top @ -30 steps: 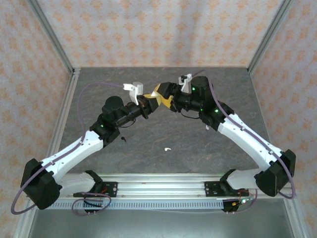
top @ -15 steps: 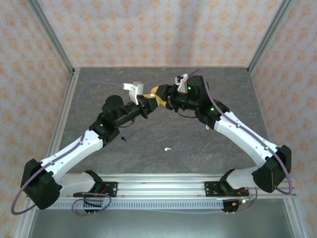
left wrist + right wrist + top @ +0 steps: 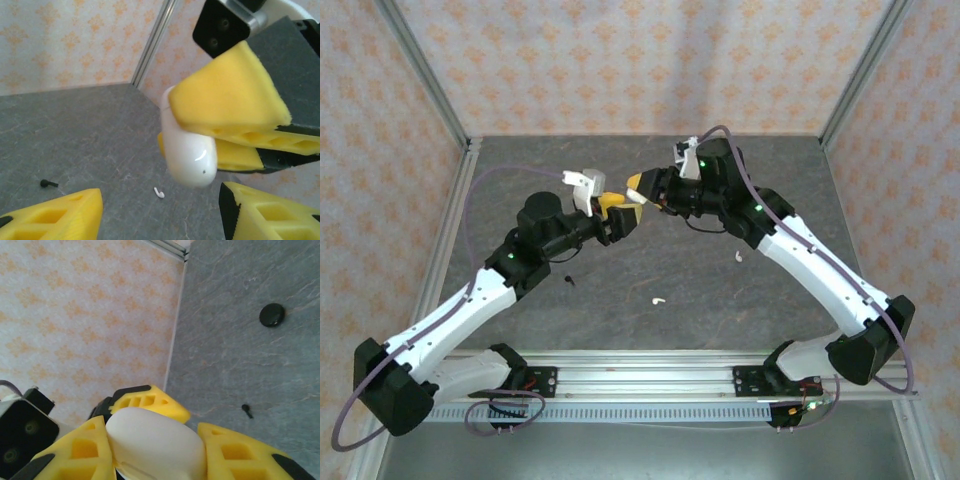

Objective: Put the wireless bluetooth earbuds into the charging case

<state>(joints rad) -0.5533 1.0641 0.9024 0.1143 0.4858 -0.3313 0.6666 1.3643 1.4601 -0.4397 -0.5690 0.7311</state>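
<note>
Above the grey tabletop (image 3: 620, 335), I find the right gripper (image 3: 638, 191) clamped on the white charging case (image 3: 189, 155) and the left gripper (image 3: 618, 212) wide open beside it. A white earbud (image 3: 658, 298) and a black earbud (image 3: 568, 281) lie below, with patterned walls (image 3: 640, 60) around.

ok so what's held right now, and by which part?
Right gripper holds the white case, clamped on opposite sides near one end, other end sticking out. Left gripper is open, holding nothing.

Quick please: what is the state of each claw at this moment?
Left claw: open, holding nothing.
Right claw: closed on the case.
</note>
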